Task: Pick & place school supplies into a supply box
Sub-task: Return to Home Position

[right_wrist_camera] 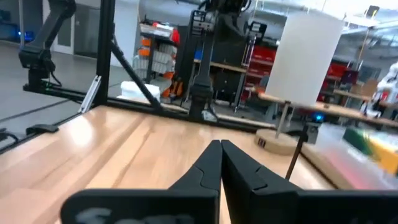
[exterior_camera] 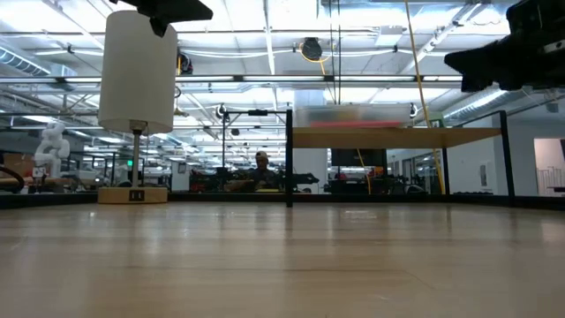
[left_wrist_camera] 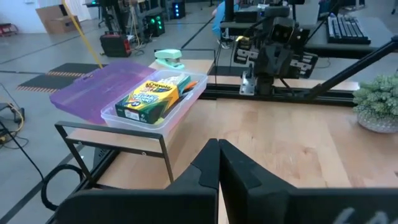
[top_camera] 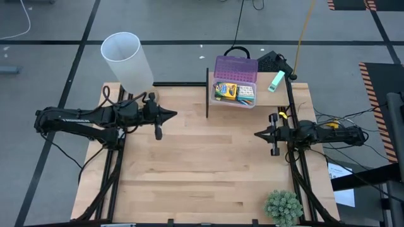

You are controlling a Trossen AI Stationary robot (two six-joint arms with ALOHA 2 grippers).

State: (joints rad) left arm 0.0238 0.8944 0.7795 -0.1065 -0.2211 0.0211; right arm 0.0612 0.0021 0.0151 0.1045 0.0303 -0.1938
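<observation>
Box (top_camera: 235,92) sits at 12–1 o'clock on the table (top_camera: 202,170), on a raised shelf at the far edge, purple lid (top_camera: 235,67) flipped open behind it. Crayon box (top_camera: 225,91) plus a few other supplies are already inside; from the left wrist view the crayons (left_wrist_camera: 151,97) lie flat, filling most of the tray, with an orange pencil tip poking out beside them. No loose supplies show on the tabletop, so this looks like the end of the job or a reset between picks. Left gripper (top_camera: 169,115) hovers at 9–10 o'clock, pointing inward, fingers pressed together, holding nothing. Right gripper (top_camera: 260,134) hovers at 3 o'clock, also pointing inward, fingers together and empty. If another item is due, the doing arm should open before descending, approach the box from above and release low inside the walls, not over the rim. Edges to watch: the black post (top_camera: 207,93) at the shelf's left end, just beside the box, blocks a sideways approach from the left arm; the shelf lip is raised, so anything carried must clear it. Lamp shade (top_camera: 128,62) at 11 o'clock stands close behind the left arm. Plant (top_camera: 283,206) at 5 o'clock is near the right arm's base side. Centre of the table is bare wood, good room for transit between both arms.
</observation>
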